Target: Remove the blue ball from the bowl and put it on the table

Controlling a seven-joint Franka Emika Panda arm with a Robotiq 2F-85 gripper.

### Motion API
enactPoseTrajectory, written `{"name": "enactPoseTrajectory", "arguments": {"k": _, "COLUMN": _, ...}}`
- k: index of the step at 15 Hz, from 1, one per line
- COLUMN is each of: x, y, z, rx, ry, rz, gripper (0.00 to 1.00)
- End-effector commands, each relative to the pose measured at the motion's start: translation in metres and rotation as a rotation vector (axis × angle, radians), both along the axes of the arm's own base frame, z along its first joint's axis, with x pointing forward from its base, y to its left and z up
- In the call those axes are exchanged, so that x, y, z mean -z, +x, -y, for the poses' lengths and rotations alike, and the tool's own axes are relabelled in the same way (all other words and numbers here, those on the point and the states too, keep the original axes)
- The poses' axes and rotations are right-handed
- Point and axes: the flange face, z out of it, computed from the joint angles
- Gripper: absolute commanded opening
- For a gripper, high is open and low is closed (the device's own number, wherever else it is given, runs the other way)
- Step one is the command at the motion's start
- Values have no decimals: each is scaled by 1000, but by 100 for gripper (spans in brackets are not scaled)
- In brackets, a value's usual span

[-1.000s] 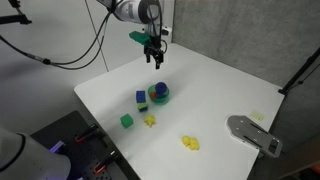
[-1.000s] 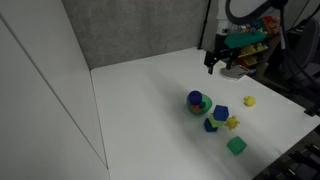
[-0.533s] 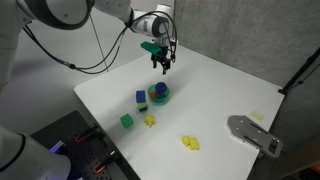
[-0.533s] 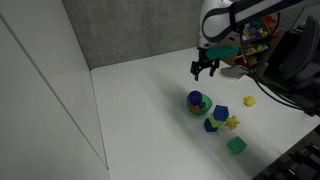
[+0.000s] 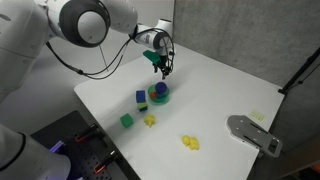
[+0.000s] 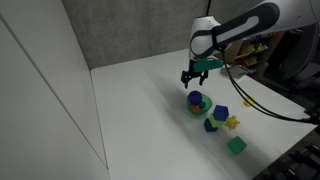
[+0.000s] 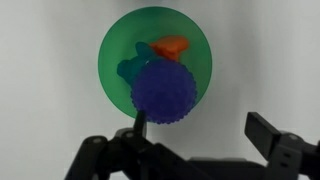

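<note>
The blue ball [image 7: 165, 92] is a knobbly blue-purple ball in the green bowl [image 7: 110, 50], at the rim nearest my gripper. An orange piece [image 7: 172, 46] and a teal piece [image 7: 128, 72] lie in the bowl too. My gripper [image 7: 203, 128] is open and empty; its left finger [image 7: 140, 124] is at the ball's edge and its right finger stands over bare white table [image 7: 270, 50]. In both exterior views the gripper [image 5: 160, 68] [image 6: 190, 78] hangs just above and behind the bowl [image 5: 161, 99] [image 6: 200, 106], with the ball [image 5: 157, 91] [image 6: 194, 98] in it.
A blue cube [image 5: 141, 97] stands beside the bowl. A green cube [image 5: 127, 121] and yellow pieces [image 5: 150, 120] [image 5: 190, 143] lie nearer the table's front. A grey flat device [image 5: 255, 135] sits at the table's corner. A grey wall stands behind [image 6: 130, 30].
My gripper has come down and moved toward the bowl, from well behind it to just above it. The ball, bowl and blocks have not moved.
</note>
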Motion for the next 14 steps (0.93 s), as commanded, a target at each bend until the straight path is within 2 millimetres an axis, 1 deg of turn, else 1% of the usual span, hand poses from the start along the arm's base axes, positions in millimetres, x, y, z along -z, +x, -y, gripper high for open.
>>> {"name": "enactPoseTrajectory", "arguments": {"k": 1, "x": 29, "y": 2, "z": -15, "rx": 44, "ry": -62, "rz": 31, "gripper": 100}}
{"name": "enactPoseTrajectory", "arguments": {"k": 3, "x": 48, "y": -3, "z": -20, "rx": 62, "ry": -121, "rz": 37, "gripper": 100}}
{"name": "enactPoseTrajectory", "arguments": {"k": 4, "x": 55, "y": -5, "z": -23, "rx": 69, "ry": -145, "rz": 37, "gripper": 100}}
{"name": "enactPoseTrajectory", "arguments": {"k": 5, "x": 60, "y": -7, "z": -23, "rx": 77, "ry": -179, "rz": 46, "gripper": 100}}
{"name": "enactPoseTrajectory", "arguments": {"k": 6, "x": 61, "y": -8, "z": -23, "rx": 81, "ry": -201, "rz": 55, "gripper": 100}}
{"name": "enactPoseTrajectory", "arguments": {"k": 8, "x": 60, "y": -8, "z": -24, "rx": 92, "ry": -234, "rz": 68, "gripper": 100}}
{"name": "enactPoseTrajectory", "arguments": {"k": 10, "x": 51, "y": -7, "z": -26, "rx": 93, "ry": -245, "rz": 77, "gripper": 100}}
{"name": "enactPoseTrajectory", "arguments": {"k": 14, "x": 25, "y": -6, "z": -25, "rx": 98, "ry": -240, "rz": 79, "gripper": 100}}
